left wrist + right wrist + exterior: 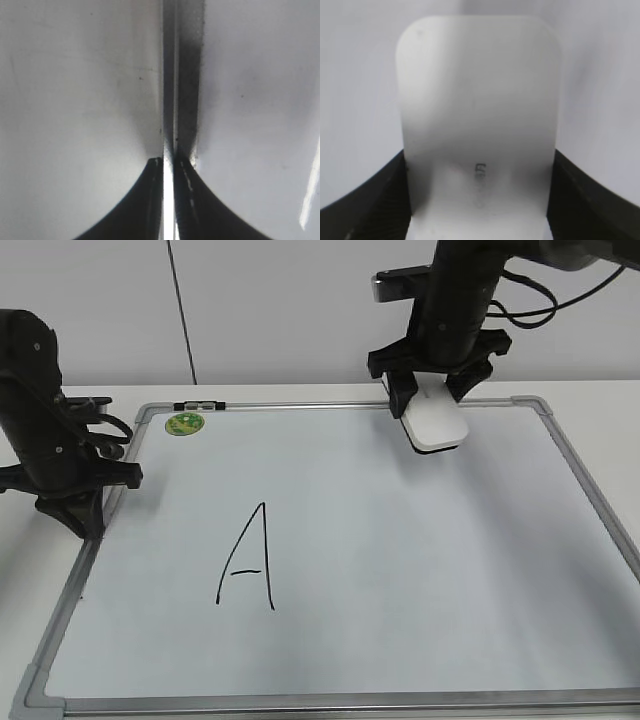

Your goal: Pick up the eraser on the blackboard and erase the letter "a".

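Observation:
The blackboard (420,570) is a white dry-erase board with a grey frame, lying flat on the table. My right gripper (432,400) is shut on the white eraser (436,426) at the board's upper right, near the top frame. The eraser fills the right wrist view (477,115), gripped between both jaws (477,200). The small letter "a" does not show in any view. My left gripper (85,520) is shut on the board's left frame (170,75), holding it; its jaws (168,162) straddle the frame line.
A tall capital "A" (248,558) in black marker stands at the board's centre left. A round green sticker (184,423) and a small black clip (199,404) sit at the top left corner. White table surrounds the board.

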You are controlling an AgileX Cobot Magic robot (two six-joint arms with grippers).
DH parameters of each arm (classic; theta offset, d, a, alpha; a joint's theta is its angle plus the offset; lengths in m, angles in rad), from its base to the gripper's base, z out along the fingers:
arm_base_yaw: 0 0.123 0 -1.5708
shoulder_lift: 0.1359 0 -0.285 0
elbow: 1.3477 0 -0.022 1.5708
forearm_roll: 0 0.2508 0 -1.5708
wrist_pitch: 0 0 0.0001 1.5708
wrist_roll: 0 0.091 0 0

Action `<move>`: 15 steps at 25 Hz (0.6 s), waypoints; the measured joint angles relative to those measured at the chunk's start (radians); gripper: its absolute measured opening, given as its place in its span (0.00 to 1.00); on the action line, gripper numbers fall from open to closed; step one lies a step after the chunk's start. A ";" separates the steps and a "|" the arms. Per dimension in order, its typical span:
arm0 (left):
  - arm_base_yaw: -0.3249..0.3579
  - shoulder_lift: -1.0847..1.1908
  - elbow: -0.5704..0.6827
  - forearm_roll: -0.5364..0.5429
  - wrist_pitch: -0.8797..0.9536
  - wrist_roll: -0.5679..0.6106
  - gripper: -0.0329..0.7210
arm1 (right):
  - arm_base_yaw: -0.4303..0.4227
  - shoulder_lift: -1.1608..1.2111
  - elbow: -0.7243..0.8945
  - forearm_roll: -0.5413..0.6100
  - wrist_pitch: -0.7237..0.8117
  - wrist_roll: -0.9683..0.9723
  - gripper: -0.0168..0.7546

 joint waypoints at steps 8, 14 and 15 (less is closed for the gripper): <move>0.000 0.000 0.000 0.000 -0.002 0.000 0.10 | -0.127 -0.068 0.052 -0.010 0.002 0.014 0.69; 0.000 0.000 0.000 0.000 -0.002 0.000 0.10 | -0.246 -0.148 0.232 -0.022 0.005 0.012 0.69; 0.000 0.000 0.000 0.000 -0.002 0.000 0.10 | -0.258 -0.157 0.254 -0.022 0.005 0.010 0.69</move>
